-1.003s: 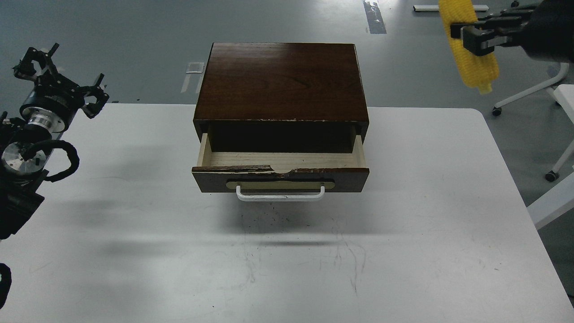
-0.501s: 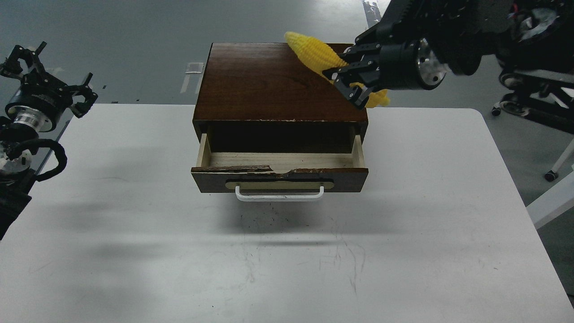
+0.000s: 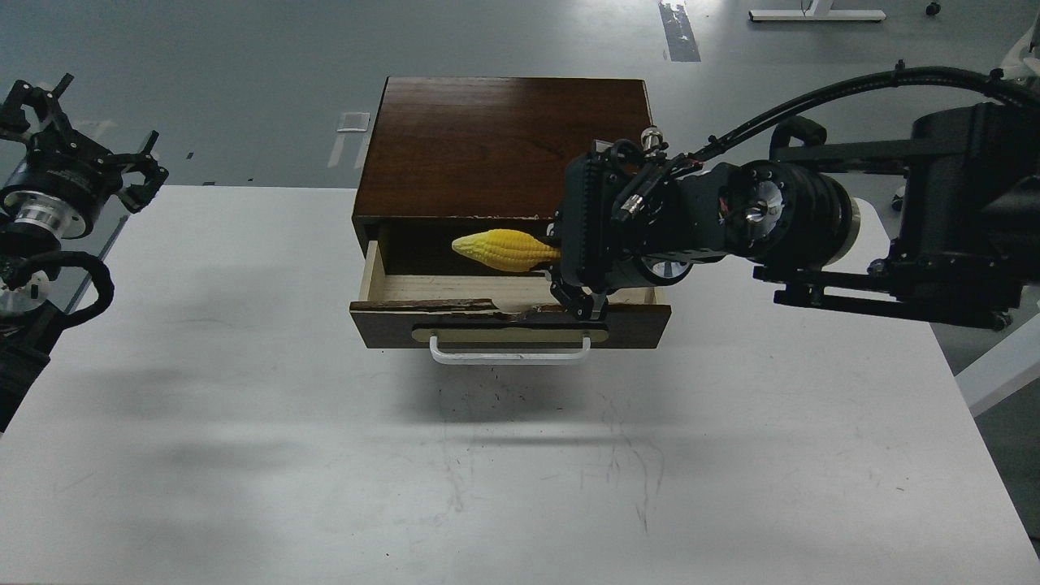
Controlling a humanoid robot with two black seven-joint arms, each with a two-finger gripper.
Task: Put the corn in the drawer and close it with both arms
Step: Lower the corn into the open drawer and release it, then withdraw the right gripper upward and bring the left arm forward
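The drawer of the dark wood cabinet stands pulled open, showing its pale wood inside and its white bar handle. My right gripper is shut on the yellow corn and holds it level over the open drawer, tapered tip pointing left. The thick end of the corn is hidden by the gripper. My left gripper is up at the far left edge, away from the cabinet; its fingers look spread and it holds nothing.
The cabinet stands at the far middle of a white table. The right arm stretches across the table's right side. Grey floor lies beyond, with a white chair leg at the right.
My right gripper has carried the corn from above the cabinet's right back corner down and forward over the open drawer, turning it level. The left arm has barely moved.
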